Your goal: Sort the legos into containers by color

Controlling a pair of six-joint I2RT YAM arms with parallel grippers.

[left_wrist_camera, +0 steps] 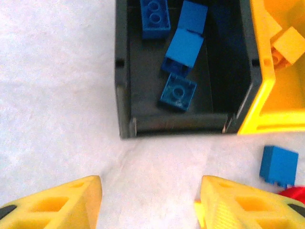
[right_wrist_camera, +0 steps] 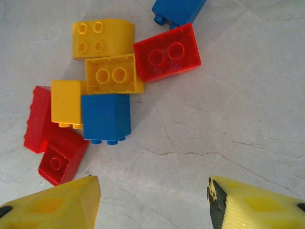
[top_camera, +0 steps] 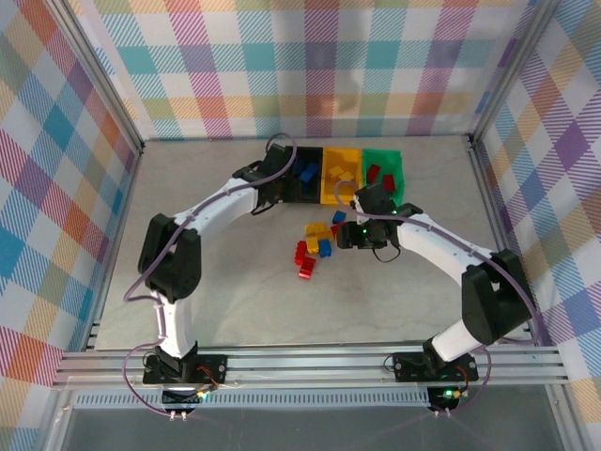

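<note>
left claw gapes over bare table before black bin.

Plaid walls surround a grey marbled tabletop.

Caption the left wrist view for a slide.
Open left gripper hovers before the black bin holding blue bricks, yellow bin alongside.
</note>
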